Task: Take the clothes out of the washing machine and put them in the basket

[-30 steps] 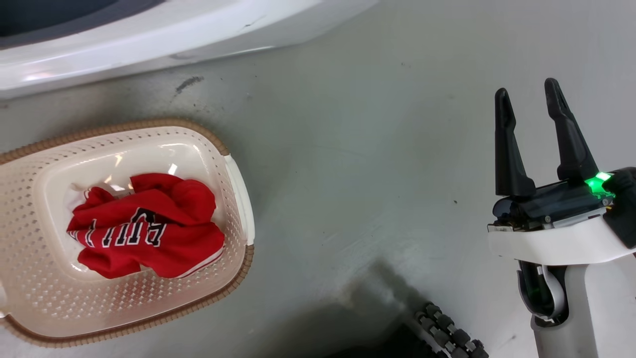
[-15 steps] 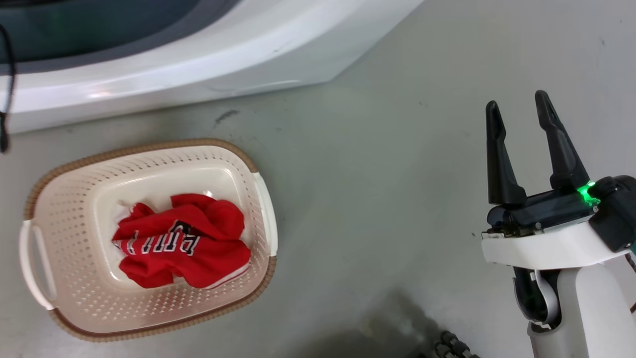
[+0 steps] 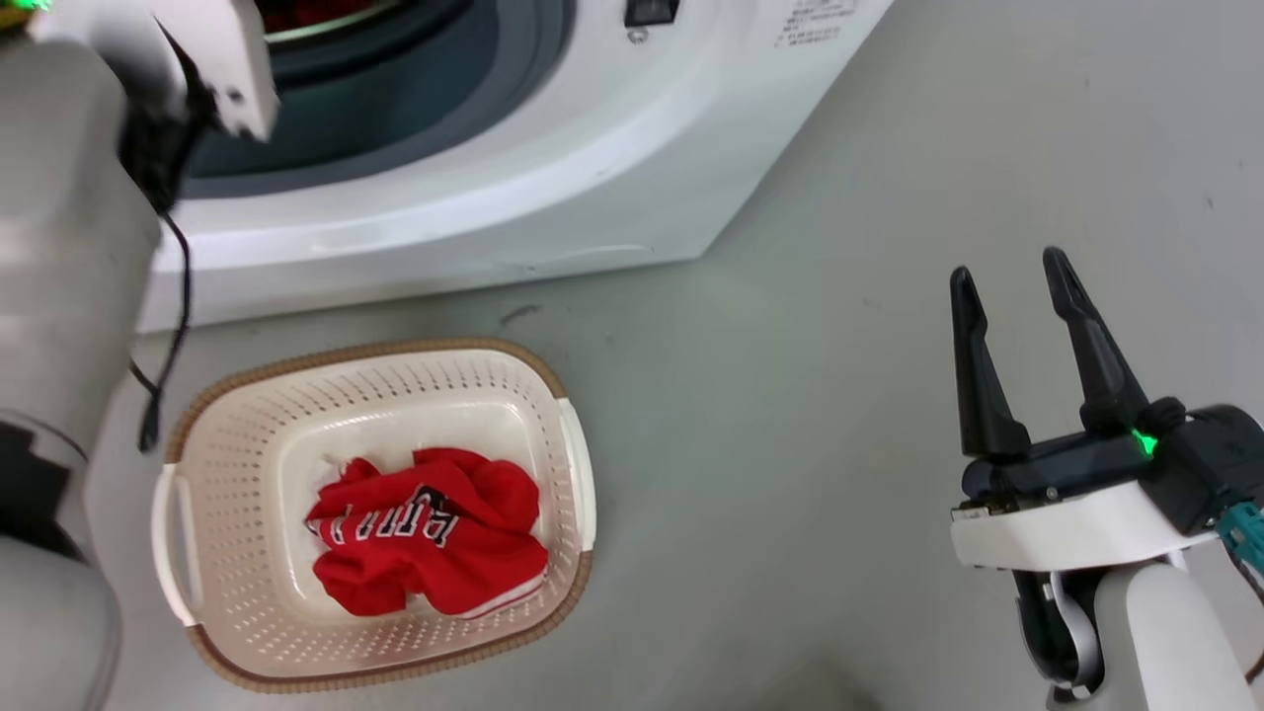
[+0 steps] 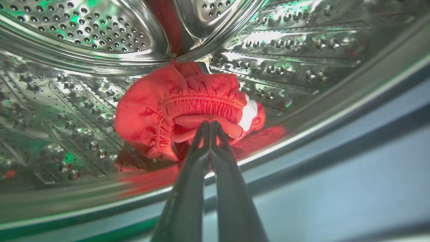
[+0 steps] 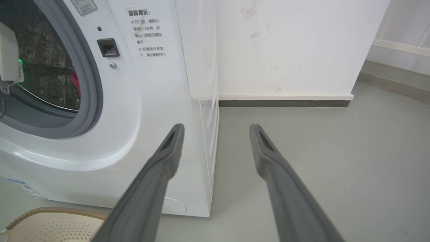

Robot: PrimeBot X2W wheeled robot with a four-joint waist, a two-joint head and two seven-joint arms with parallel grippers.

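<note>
Your floor is smooth grey, scuffed near the washing machine, which stands against a white wall with a dark skirting strip. One red jersey with black, white-edged lettering lies crumpled in the basket, on the floor just before the machine. The other red garment, showing a gathered elastic seam and white trim, lies in the steel drum. Your left gripper has its fingers pressed together, tips at that cloth; whether a fold is caught, you cannot tell. Your right gripper hangs open over bare floor.
</note>
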